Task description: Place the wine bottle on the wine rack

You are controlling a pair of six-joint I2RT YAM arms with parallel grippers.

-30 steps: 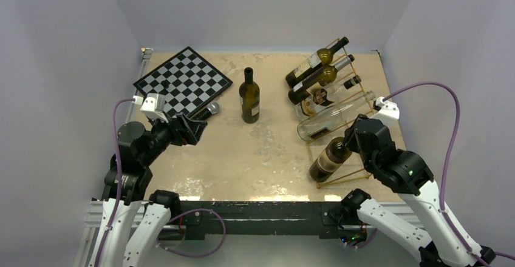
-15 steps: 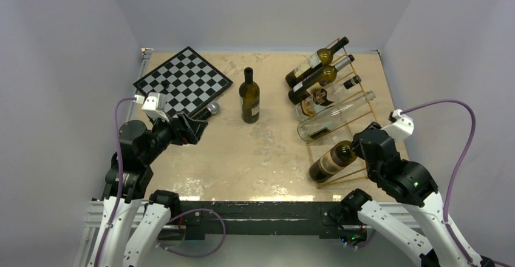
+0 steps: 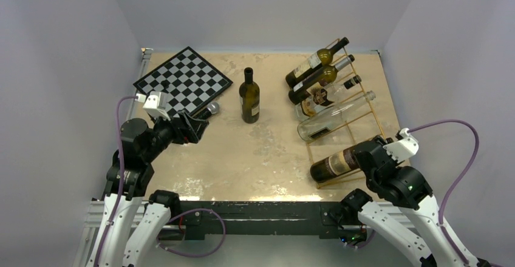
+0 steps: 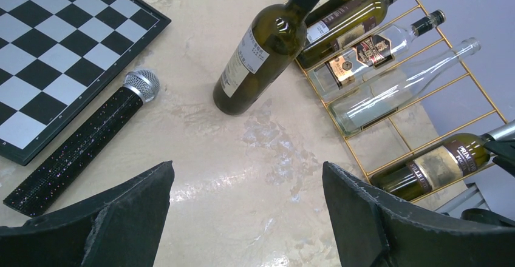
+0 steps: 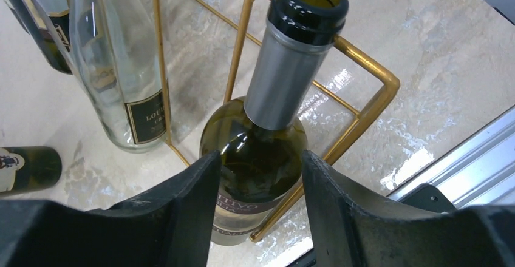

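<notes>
The gold-rod wine rack (image 3: pixel 337 181) stands at the right and holds several slanted bottles. A dark wine bottle (image 3: pixel 333 165) with a grey foil neck lies in its nearest slot, and also shows in the left wrist view (image 4: pixel 434 167). My right gripper (image 3: pixel 363 153) is open just behind that bottle's neck. In the right wrist view its fingers (image 5: pixel 260 158) stand apart either side of the bottle's shoulder (image 5: pixel 282 79), without clamping it. Another dark bottle (image 3: pixel 249 97) stands upright at mid-table. My left gripper (image 3: pixel 197 124) is open and empty (image 4: pixel 248 170) over bare table.
A black-and-white chessboard (image 3: pixel 182 80) lies at the back left. A black microphone (image 3: pixel 203 112) lies beside it, near my left gripper. Two clear bottles (image 3: pixel 331 120) and two dark bottles fill the farther rack slots. The rack's corner (image 5: pixel 392 86) sits close to the table's front rail.
My right gripper has drawn back toward the near right, off the bottle's neck. The bottle now lies flatter in the nearest slot. The left arm has barely moved.
</notes>
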